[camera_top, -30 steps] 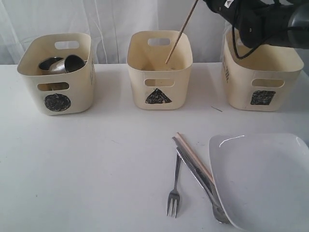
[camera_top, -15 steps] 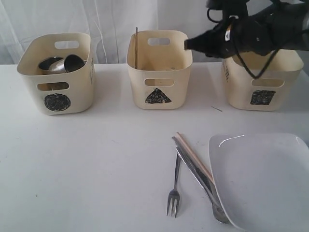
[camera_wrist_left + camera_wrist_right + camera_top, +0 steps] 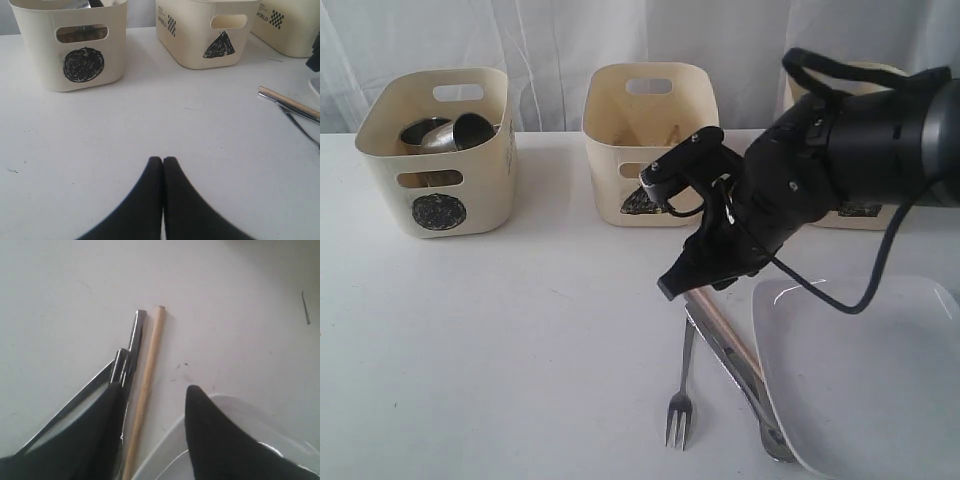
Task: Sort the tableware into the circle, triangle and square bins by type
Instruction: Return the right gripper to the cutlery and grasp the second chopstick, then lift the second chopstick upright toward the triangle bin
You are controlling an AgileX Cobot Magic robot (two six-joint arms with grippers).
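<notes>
My right gripper (image 3: 676,287) (image 3: 155,386) is open and low over the table, just left of the large white square plate (image 3: 870,370). A wooden chopstick (image 3: 148,375) (image 3: 728,328) lies between its fingers. One finger is over the steel knife and spoon handles (image 3: 134,337), the other over the plate's rim (image 3: 165,457). The steel fork (image 3: 682,385) lies beside the knife (image 3: 725,362). Two steel mugs (image 3: 450,132) sit in the circle bin (image 3: 438,190). My left gripper (image 3: 163,159) is shut and holds nothing, above bare table.
The triangle bin (image 3: 650,100) stands at the back middle. The square bin (image 3: 292,35) at the back right is mostly hidden behind my right arm in the exterior view. The white table (image 3: 520,340) runs to the left of the cutlery.
The chopstick the right gripper held over the triangle bin has dropped into it. The right arm has swung forward and down to the cutlery beside the plate. The left arm is still.
</notes>
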